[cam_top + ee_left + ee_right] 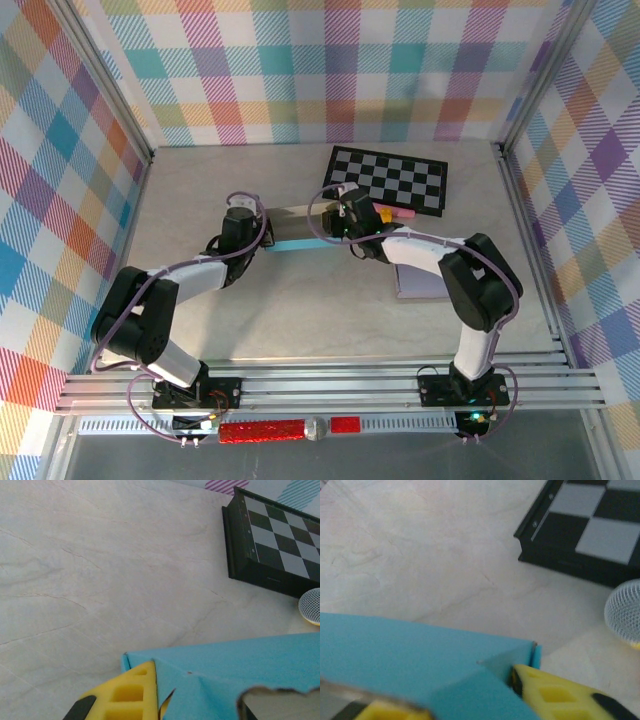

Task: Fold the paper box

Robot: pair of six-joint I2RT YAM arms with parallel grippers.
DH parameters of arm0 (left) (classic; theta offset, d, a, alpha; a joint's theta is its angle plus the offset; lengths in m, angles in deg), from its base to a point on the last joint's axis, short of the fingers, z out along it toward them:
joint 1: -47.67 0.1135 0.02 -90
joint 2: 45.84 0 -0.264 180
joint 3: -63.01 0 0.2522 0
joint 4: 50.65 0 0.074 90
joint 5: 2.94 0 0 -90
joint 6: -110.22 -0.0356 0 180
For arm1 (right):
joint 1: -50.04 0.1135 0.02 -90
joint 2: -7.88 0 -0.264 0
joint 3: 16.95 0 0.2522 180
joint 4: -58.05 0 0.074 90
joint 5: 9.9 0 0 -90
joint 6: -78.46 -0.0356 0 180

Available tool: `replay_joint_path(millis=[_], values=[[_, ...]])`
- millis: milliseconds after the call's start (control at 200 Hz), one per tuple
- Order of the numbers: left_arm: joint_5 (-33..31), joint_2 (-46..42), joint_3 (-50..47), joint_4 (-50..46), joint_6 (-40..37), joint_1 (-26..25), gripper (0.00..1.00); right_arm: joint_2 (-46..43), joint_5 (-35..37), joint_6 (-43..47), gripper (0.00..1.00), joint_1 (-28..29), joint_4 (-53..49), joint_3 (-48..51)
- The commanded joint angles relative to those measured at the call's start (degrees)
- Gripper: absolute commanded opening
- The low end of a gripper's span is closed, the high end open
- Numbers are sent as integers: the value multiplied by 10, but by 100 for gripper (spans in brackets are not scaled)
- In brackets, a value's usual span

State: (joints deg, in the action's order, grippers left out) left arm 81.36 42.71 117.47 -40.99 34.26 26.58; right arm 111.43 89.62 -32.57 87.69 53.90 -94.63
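A pale, marble-veined worktop (300,320) fills the floor of an enclosure with pastel plaid walls (300,70). Two black-and-white arms reach from the near edge toward the middle, the left arm (190,275) bending in from the left and the right arm (440,255) from the right.

A black-and-grey chequered game board (388,178) lies flat at the far right of the middle, tilted a little from the back wall. Just in front of it, between the two arm tips and near the worktop's centre, lies the light blue paper box (300,243). It is a long, low shape with its long side facing the arms, and its top looks beige from above. A flat lavender pad (418,287) lies on the worktop partly under the right forearm, apart from the box.

The left pincer (262,230) is at the box's left end, closed down on the blue paper at that corner. Its yellow finger (127,697) lies against the outside of the folded wall. The right pincer (338,225) is at the box's right end with its jaws standing apart. Its yellow fingers (555,695) straddle the corner flap.

A white mesh ball (311,605) lies near the game board's front edge. A small pink-and-yellow item (397,213) is beside the right wrist; what it is cannot be told.
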Motion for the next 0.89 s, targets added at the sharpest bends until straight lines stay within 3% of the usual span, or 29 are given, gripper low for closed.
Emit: replay_joint_path(millis=[0, 95, 570, 755, 890], values=[[-3, 9, 17, -51, -25, -20, 3, -49, -34, -68, 50, 6, -75, 7], [-16, 13, 22, -59, -32, -29, 2, -69, -50, -122, 58, 2, -117, 5], [-36, 29, 35, -69, -40, -45, 1, -217, -100, -268, 66, 1, -291, 13], [-37, 30, 35, -69, -41, -48, 1, -221, -95, -295, 75, -18, -414, -85], [-36, 29, 32, -72, -43, -52, 2, -141, -183, -350, 73, -85, -527, -204]])
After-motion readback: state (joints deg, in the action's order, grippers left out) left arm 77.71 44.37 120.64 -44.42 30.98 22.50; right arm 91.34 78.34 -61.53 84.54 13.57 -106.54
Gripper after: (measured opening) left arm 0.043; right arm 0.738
